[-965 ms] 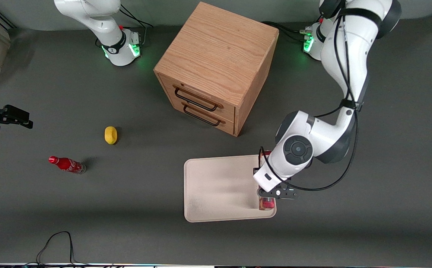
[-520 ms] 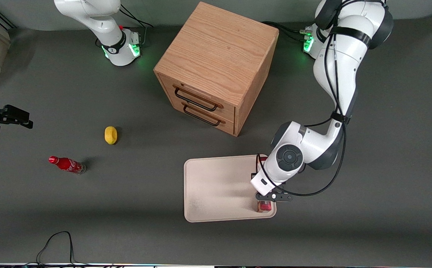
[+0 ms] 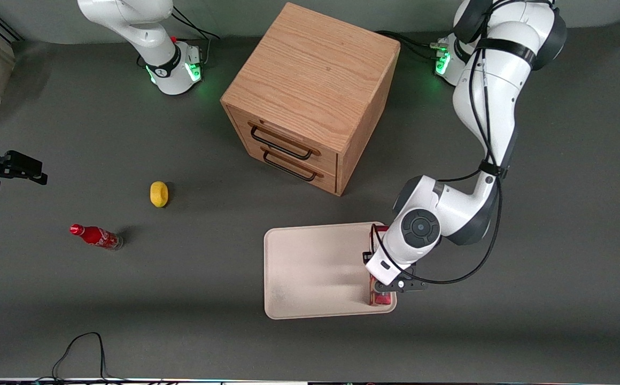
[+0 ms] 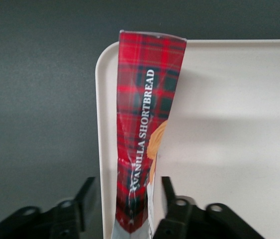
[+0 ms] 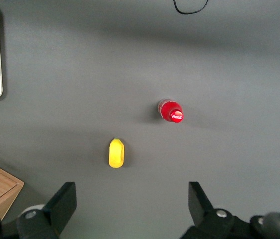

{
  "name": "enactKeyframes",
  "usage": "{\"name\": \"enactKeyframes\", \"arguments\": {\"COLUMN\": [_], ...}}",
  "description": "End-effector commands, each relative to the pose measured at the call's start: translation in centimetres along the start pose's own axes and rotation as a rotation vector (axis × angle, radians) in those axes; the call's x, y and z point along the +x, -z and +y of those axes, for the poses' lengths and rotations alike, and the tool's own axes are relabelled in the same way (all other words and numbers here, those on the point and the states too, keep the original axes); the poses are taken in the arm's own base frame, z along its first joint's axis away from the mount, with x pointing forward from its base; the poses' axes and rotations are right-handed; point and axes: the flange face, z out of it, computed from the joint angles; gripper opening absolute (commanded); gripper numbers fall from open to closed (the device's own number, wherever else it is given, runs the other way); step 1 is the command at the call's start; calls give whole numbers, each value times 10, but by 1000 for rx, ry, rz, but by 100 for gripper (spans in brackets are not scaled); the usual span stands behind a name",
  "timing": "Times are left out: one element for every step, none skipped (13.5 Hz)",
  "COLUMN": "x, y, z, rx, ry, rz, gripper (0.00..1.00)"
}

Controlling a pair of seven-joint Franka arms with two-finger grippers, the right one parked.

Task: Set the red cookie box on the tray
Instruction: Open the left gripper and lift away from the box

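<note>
Red cookie box on the tray edge.
The gripper [image 4: 125,211], fingers apart, straddles the red cookie box [image 4: 144,129] lying along the tray [image 3: 310,267] rim nearest the working arm.

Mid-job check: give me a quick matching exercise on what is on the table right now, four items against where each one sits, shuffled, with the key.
Things:
1. red cookie box
2. cola bottle
3. yellow lemon-like object
4. gripper

Places:
A. on the bare table toward the parked arm's end, nearest the front camera of the loose items
B. on the tray, along its edge toward the working arm's end
C. over the tray's edge, fingers open on either side of the box
D. on the bare table, between the bottle and the wooden drawer cabinet

Pairs: 1-B, 2-A, 3-D, 4-C
</note>
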Motion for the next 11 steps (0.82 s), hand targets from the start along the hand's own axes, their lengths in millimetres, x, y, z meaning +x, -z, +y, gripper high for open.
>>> {"name": "enactKeyframes", "arguments": {"x": [-9,-14,-23,-34,-43,-52,-62,-66,-71,-72,-72], "y": [51,80,118,155,187,216,242,264,285,301,314], "z": [3,2,1,-2,-9,-15,-25,-42,-57,-79,-101], "rx": [42,57,74,90,94,87,93,102,104,108,105], "ry": [23,23,31,33,37,45,49,70,72,46,12], "rz": [-27,-42,-51,-60,-75,-97,-116,-134,-143,-157,-174], "gripper": [100,100,100,100,100,100,100,100,100,100,100]}}
